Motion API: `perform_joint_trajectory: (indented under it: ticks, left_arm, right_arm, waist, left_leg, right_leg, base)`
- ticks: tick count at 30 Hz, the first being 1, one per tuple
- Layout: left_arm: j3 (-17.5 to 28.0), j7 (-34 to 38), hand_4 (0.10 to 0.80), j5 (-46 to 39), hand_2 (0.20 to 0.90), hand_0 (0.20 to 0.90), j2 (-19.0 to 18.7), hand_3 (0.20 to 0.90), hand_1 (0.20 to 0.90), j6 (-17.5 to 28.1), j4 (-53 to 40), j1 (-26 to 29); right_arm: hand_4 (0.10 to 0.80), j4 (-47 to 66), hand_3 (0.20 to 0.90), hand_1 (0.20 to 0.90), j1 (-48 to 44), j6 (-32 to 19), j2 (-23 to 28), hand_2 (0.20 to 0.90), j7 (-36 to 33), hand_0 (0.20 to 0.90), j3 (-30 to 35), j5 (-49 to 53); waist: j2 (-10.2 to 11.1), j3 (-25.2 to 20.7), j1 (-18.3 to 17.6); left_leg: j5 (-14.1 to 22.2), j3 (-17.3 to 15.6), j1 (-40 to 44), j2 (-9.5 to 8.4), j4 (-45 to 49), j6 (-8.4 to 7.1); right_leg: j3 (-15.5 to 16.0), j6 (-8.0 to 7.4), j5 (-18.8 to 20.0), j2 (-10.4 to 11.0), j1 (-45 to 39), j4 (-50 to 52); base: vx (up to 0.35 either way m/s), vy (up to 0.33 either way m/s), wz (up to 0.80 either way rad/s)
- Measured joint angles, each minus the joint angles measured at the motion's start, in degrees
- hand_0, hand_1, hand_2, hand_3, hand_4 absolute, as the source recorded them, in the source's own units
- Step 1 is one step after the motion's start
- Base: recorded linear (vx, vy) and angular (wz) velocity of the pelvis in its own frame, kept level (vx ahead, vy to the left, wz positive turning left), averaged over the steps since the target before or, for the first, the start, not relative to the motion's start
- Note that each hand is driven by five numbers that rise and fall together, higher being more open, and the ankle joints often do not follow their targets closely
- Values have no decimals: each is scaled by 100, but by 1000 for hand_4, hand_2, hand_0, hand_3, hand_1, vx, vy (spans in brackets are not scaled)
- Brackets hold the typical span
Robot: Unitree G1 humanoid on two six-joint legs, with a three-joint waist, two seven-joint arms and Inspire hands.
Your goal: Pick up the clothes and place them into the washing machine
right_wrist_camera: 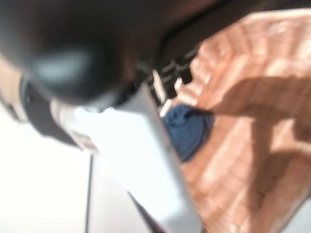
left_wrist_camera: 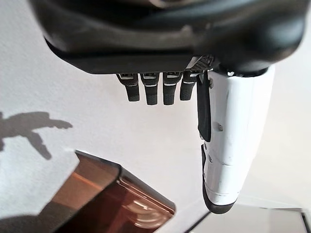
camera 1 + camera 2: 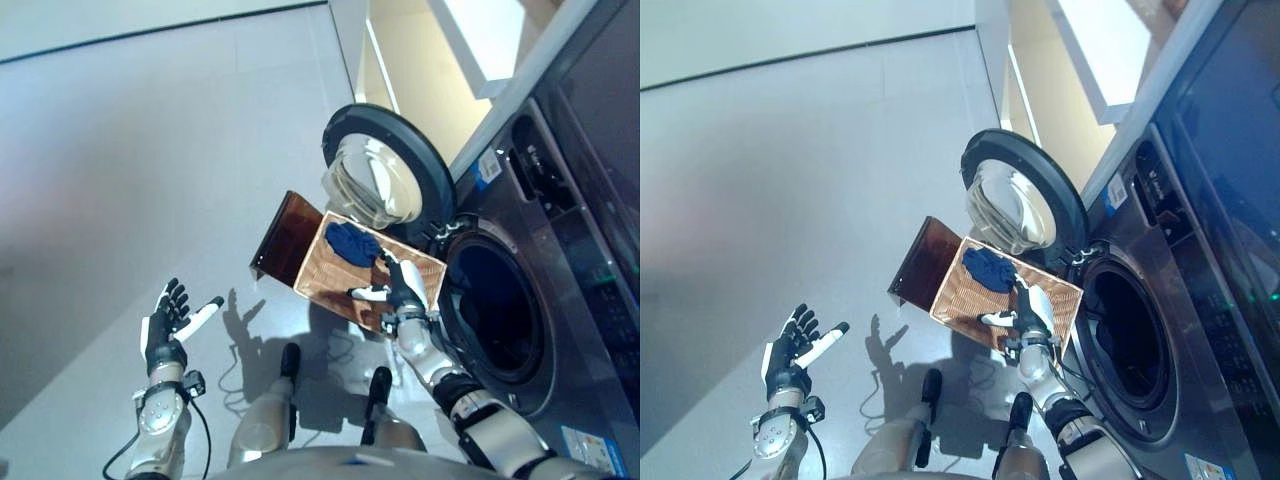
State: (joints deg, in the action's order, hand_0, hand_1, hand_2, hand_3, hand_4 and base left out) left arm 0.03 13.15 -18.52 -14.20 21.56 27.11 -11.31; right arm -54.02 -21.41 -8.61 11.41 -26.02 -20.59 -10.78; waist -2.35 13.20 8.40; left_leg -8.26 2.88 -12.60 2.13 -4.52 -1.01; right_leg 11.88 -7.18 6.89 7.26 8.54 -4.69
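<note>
A dark blue cloth [image 3: 352, 243] lies bunched at the far end of a brown woven basket [image 3: 335, 280] on the floor, also visible as the blue cloth [image 1: 187, 128] in the right wrist view. My right hand [image 3: 405, 287] hovers over the basket's near right part, open, its fingers pointing toward the cloth and its white thumb out to the left; it holds nothing. My left hand [image 3: 165, 328] is open with spread fingers above bare floor, far left of the basket. The washing machine's round door [image 3: 385, 170] stands open beside its dark drum opening [image 3: 497, 310].
A dark brown panel [image 3: 285, 238] stands at the basket's left side; it shows as a brown edge [image 2: 114, 196] in the left wrist view. The grey washing machine front [image 3: 560, 290] fills the right. Pale floor [image 3: 150, 180] stretches to the left.
</note>
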Motion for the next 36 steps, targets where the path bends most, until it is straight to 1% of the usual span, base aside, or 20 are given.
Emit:
perform_joint_trajectory:
  ticks: [1,3,7,9,14,20,25,31,36]
  left_arm:
    - [0,8,800,8,900,900,-12,900,900,0,-1,18]
    - [-1,62,800,25,900,900,-67,900,900,0,-18,90]
    - [-20,65,800,36,900,900,-103,900,900,1,-42,281]
    - [-22,64,800,34,900,900,-199,900,900,3,-206,325]
    - [-20,67,800,29,900,900,-335,900,900,3,-236,444]
    - [-17,80,800,32,900,900,-449,900,900,4,-246,503]
    - [-18,179,800,37,900,900,-474,900,900,4,-262,532]
    - [-17,194,800,71,900,900,-476,900,900,4,-298,539]
    - [-11,338,800,83,900,900,-474,900,900,4,-279,633]
  right_arm:
    - [800,-12,900,900,-19,0,-17,900,-2,900,2,0]
    - [800,-106,900,900,-213,1,-98,900,-9,900,-5,-1]
    - [800,-204,900,900,-571,5,-149,900,-15,900,-18,-1]
    - [800,-501,900,900,-962,33,-179,900,-28,900,-3,-6]
    - [800,-835,900,900,-1425,133,-180,900,-188,900,106,-1]
    - [800,-861,900,900,-1481,234,-177,900,-447,900,344,19]
    - [800,-860,900,900,-1481,240,-281,900,-571,900,393,22]
    - [800,-847,900,900,-1478,242,-296,900,-688,900,435,9]
    - [800,-337,900,900,-1220,240,-313,900,-683,900,430,-3]
  waist:
    - [20,13,34]
    - [68,88,43]
    - [82,358,185]
    - [85,528,227]
    - [84,858,416]
    - [106,890,495]
    - [195,947,499]
    - [212,1014,479]
    - [283,1077,451]
  left_leg:
    - [0,5,-5,-6,0,0]
    - [-7,92,-94,-2,2,-9]
    - [-24,131,-172,-11,22,-15]
    - [-58,214,-362,-12,83,-12]
    - [-64,261,-520,-44,177,-4]
    - [-67,385,-688,-87,224,-1]
    - [-63,392,-702,-94,238,-6]
    - [-52,395,-795,-98,278,-22]
    - [-64,393,-865,-102,367,4]
  right_leg:
    - [6,0,0,-2,0,0]
    - [115,8,-8,-9,27,0]
    - [170,9,-8,-7,76,2]
    - [277,23,3,-17,187,3]
    - [324,24,5,-5,231,3]
    - [472,18,2,14,295,4]
    - [483,10,-6,20,296,3]
    - [497,7,-8,23,352,5]
    - [497,8,-6,25,399,54]
  base:
    - [-67,57,18]
    - [-56,47,11]
    - [-72,45,12]
    - [-59,41,7]
    - [-28,45,10]
    - [-7,20,7]
    - [-26,21,6]
    - [5,1,-1]
    - [11,3,-5]
